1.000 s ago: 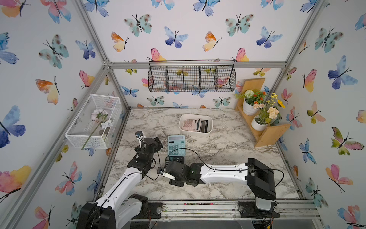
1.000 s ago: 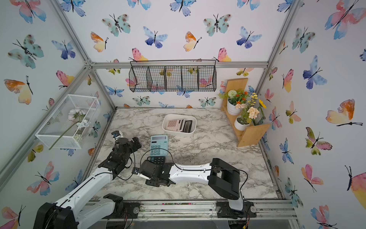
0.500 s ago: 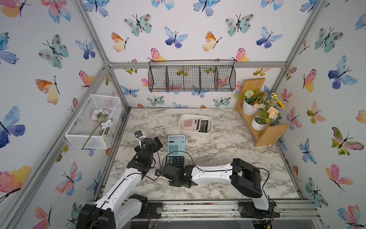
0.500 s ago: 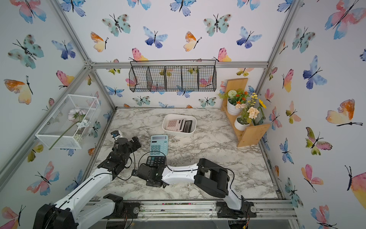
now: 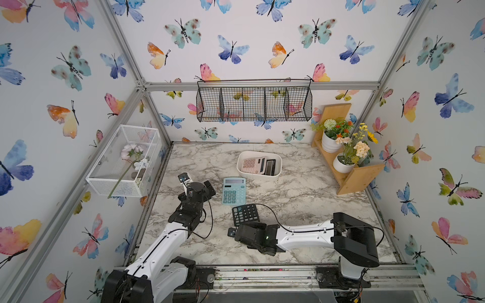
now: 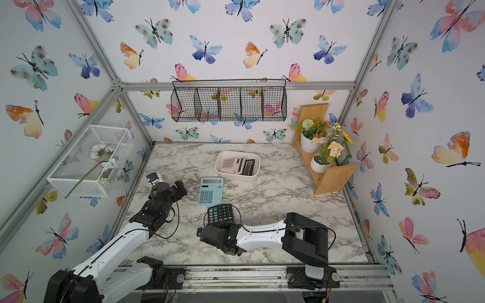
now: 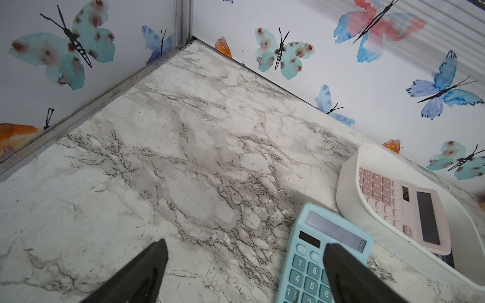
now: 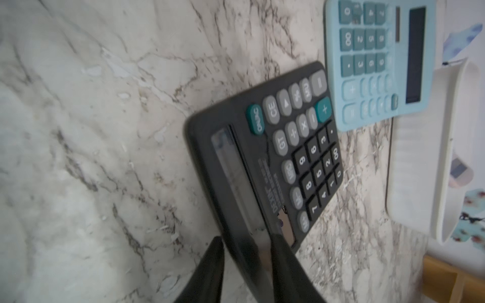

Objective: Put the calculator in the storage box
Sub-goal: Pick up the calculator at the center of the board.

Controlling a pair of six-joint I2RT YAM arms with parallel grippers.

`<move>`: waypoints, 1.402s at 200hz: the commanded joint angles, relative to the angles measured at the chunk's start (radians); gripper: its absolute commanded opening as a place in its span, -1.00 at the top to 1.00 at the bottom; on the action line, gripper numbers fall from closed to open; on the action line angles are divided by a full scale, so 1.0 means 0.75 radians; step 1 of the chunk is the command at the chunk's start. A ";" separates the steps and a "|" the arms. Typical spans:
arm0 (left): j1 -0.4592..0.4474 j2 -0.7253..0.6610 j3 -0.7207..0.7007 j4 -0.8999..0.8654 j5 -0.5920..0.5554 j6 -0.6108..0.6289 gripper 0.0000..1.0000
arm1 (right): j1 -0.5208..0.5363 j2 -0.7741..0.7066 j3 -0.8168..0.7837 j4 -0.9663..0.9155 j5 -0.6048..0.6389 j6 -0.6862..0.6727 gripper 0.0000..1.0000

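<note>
Calculator [image 5: 245,215], the black one, lies near the middle of the counter's [image 5: 301,204] front edge. Just beyond it is a blue calculator [image 5: 234,191], then the box [image 5: 258,177] toward the back edge, which already holds a pink calculator [image 5: 251,165]. It is probably light, stiff plastic with a slick shell that could slip or pivot, so the thin display end is the place to take it. The right pincer [image 8: 246,251] is partly spread and straddles that display end. Blur hides whether it is pinching. The left pincer [image 7: 244,251] is spread wide and empty, over the counter beside the blue calculator.
</note>
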 commanded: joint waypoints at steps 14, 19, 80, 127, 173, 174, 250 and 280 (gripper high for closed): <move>0.008 0.007 -0.003 0.015 -0.037 -0.006 -0.97 | -0.006 -0.085 0.026 -0.156 0.030 0.047 -0.06; 0.008 0.007 -0.004 0.012 -0.036 -0.005 -0.97 | -0.006 -0.093 0.046 -0.196 0.023 0.075 -0.09; 0.008 -0.002 -0.005 0.011 -0.031 -0.013 -0.97 | -0.140 -0.213 0.385 -0.471 -0.414 0.890 -0.27; 0.008 -0.032 -0.007 0.000 -0.037 -0.012 -0.97 | -0.225 -0.324 0.100 -0.080 -0.635 1.723 -0.03; -0.001 -0.054 -0.021 0.020 -0.055 -0.015 -0.97 | -0.224 -0.414 -0.193 0.242 -0.763 2.249 -0.02; -0.002 -0.056 -0.023 0.021 -0.055 -0.015 -0.97 | -0.224 -0.413 -0.195 0.245 -0.765 2.256 -0.03; -0.004 -0.102 -0.035 0.006 -0.056 -0.026 -0.97 | -0.221 -0.189 -0.255 0.672 -0.918 2.680 -0.14; -0.004 -0.106 -0.043 0.012 -0.062 -0.026 -0.97 | -0.217 -0.155 -0.262 0.734 -0.875 2.802 -0.17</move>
